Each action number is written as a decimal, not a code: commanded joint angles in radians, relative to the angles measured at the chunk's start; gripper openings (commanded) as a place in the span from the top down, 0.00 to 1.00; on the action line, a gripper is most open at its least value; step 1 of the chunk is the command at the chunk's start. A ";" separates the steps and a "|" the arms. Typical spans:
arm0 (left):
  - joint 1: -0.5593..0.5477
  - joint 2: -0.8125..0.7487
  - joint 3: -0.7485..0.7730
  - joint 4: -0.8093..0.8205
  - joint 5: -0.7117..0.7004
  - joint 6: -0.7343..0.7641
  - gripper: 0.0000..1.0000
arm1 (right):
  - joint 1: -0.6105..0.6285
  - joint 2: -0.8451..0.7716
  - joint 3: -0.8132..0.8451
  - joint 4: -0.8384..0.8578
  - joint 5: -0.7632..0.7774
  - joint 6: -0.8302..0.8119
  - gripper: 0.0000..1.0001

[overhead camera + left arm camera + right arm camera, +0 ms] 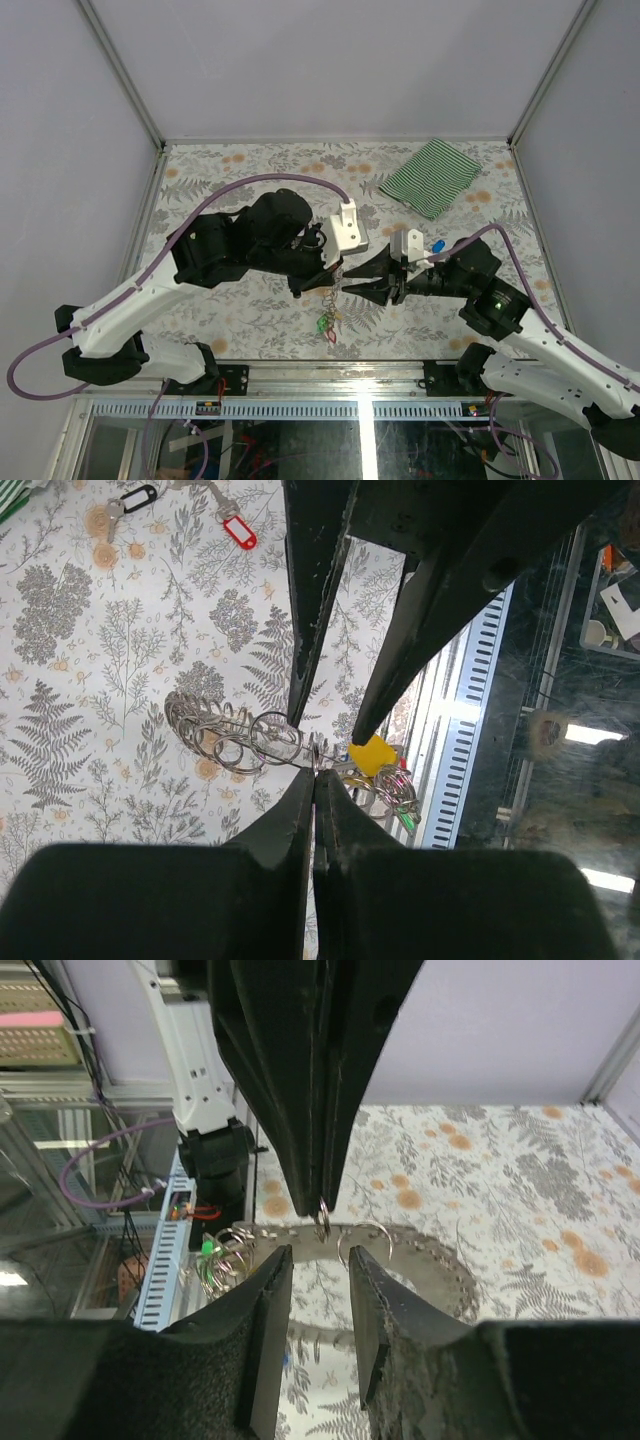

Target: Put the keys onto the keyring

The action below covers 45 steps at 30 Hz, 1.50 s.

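The keyring (225, 738), a grey coil of metal links, hangs above the table. My left gripper (316, 776) is shut on its wire; it also shows in the top view (336, 270). Keys hang from the keyring with a yellow tag (371, 754) and a green tag (327, 324). My right gripper (318, 1262) faces the left one with its jaws open around the keyring's (405, 1250) wire. Loose keys lie on the table: a red-tagged one (240, 532), a black-tagged one (136, 498) and a blue-tagged one (438, 246).
A green-striped cloth (432, 176) lies at the back right of the flower-patterned table (220, 170). The table's near edge and a slotted cable duct (462, 730) lie just under the hanging keys. Grey walls enclose the table on three sides.
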 commanded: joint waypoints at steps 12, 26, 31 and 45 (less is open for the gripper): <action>-0.020 -0.004 0.043 0.011 0.050 0.046 1.00 | 0.004 0.038 -0.002 0.199 -0.089 0.078 0.66; -0.023 -0.018 0.041 0.011 0.055 0.058 1.00 | 0.004 0.047 0.005 0.161 -0.099 0.063 0.73; -0.023 -0.027 0.038 0.011 0.054 0.058 1.00 | 0.004 0.046 0.009 0.152 -0.103 0.060 0.76; -0.024 -0.020 0.045 0.016 0.075 0.064 1.00 | 0.005 0.065 0.009 0.181 -0.130 0.076 0.89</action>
